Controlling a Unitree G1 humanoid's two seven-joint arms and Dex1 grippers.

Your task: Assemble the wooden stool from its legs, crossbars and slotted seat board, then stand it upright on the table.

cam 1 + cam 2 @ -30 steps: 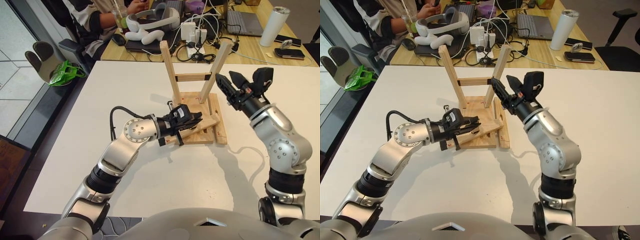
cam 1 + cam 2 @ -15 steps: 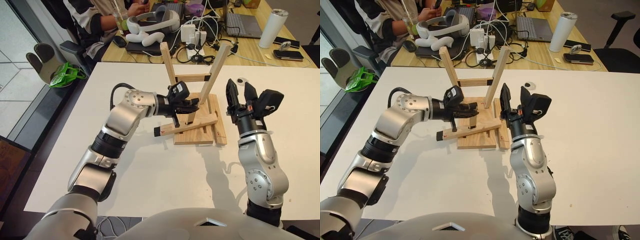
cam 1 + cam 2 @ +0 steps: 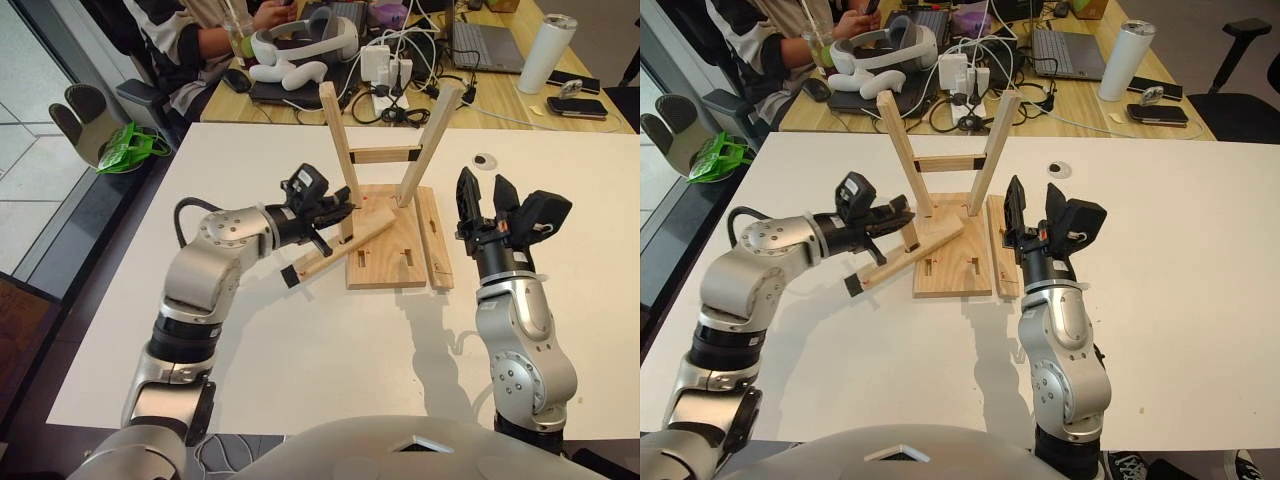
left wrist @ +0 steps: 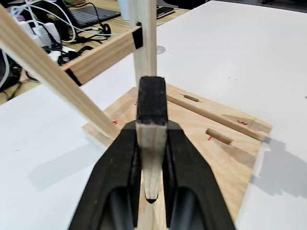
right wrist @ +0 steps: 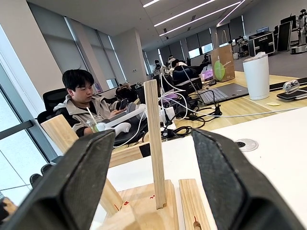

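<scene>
The slotted seat board (image 3: 385, 262) lies flat on the white table. Two legs (image 3: 341, 141) (image 3: 424, 150) stand up from it, joined by a crossbar (image 3: 385, 155). My left gripper (image 3: 325, 215) is shut on a short crossbar stuck in a loose leg (image 3: 335, 248) with a black end (image 4: 152, 96). That leg slants from the table left of the board up over the board's left part. My right gripper (image 3: 485, 205) hovers open just right of the board, with nothing between its fingers (image 5: 91, 191). The standing leg (image 5: 153, 139) rises beyond it.
A loose wooden piece (image 3: 433, 240) lies along the board's right edge. Behind the table, a desk holds cables, a headset (image 3: 300, 45), a laptop and a white tumbler (image 3: 548, 50). A round grommet (image 3: 486, 159) sits on the table at the back right.
My left gripper has drawn back to the left with the loose leg, which now slants up over the board instead of lying across it. My right gripper pulled away from the upright legs, then held still.
</scene>
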